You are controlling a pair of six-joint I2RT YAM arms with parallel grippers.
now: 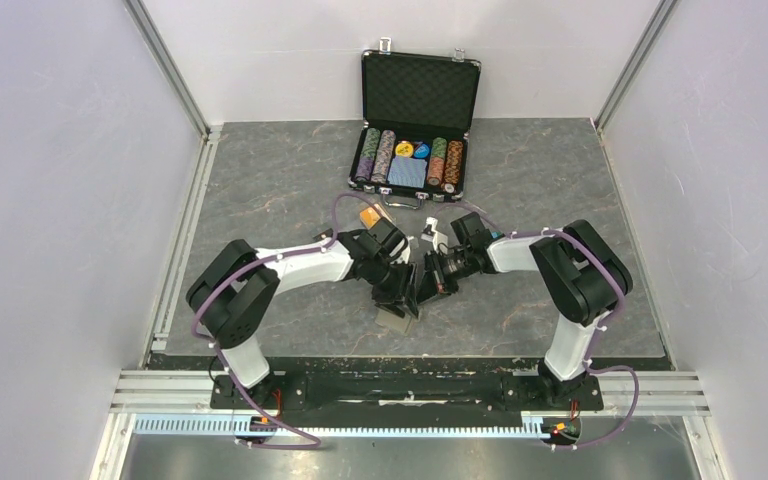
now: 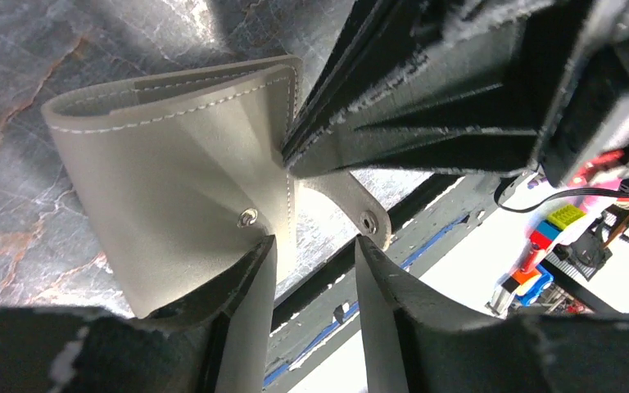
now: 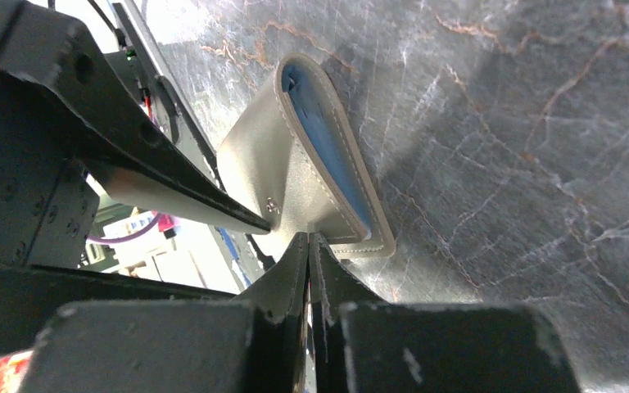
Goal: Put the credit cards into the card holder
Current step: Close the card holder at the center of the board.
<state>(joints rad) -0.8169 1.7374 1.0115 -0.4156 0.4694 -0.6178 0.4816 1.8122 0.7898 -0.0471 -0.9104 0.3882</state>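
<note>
Near the counter's [image 1: 560,200] front, one wallet [image 2: 172,180] lay folded, fold partly open, between two grippers. The right gripper [image 3: 309,239] was pinched tight on its stitched edge, likely to steady it. The left gripper [image 2: 315,243] was half spread around the snap tab [image 2: 368,221], probably to pull the fold open for loading; whether it had a real grip was unclear. Blue lining showed, no card visible inside. Further back lay one orange card [image 1: 368,214], with a black card to its left. Farthest back, one open chip case [image 1: 420,100].
</note>
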